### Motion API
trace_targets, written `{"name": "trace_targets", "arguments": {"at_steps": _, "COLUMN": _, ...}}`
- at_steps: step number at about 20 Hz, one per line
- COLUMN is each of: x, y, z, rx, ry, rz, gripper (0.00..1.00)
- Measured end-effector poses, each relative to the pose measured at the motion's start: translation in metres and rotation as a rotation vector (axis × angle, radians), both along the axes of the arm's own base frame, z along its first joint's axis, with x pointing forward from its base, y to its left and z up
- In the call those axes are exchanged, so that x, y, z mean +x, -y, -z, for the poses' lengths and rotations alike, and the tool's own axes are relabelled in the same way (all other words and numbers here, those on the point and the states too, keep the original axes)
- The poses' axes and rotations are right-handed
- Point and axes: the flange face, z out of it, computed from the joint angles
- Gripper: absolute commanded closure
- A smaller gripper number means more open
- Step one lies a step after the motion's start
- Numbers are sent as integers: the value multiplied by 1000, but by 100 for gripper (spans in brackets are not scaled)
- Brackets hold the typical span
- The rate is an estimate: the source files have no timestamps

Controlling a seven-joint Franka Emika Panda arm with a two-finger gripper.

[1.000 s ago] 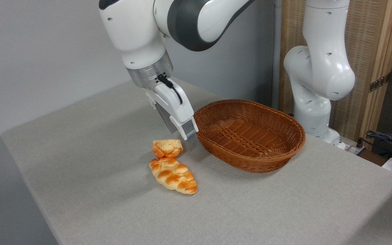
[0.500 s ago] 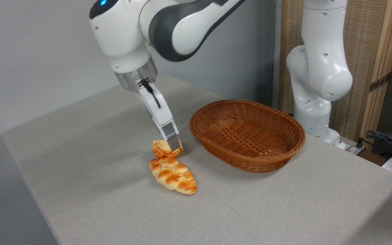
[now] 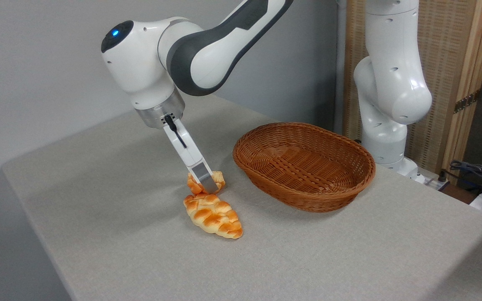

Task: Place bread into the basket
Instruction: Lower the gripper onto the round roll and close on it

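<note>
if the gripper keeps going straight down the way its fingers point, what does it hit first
The small knotted bun: the gripper is already down on it, so contact looks immediate. Behind that comes the table. The braided loaf lies just in front, probably off that line.

Small golden bread [image 3: 218, 180] on table, left of oval wicker basket [image 3: 303, 165].
</note>
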Motion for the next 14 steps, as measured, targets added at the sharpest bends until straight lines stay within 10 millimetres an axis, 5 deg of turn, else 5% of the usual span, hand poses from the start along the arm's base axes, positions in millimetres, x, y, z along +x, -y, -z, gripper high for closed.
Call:
{"name": "trace_targets", "arguments": {"at_steps": 3, "x": 0, "y": 1, "z": 3, "rx": 2, "ry": -4, "rz": 2, "gripper": 64}}
{"name": "trace_targets", "arguments": {"at_steps": 14, "x": 0, "y": 2, "z": 4, "rx": 3, "ry": -6, "rz": 2, "gripper": 65}}
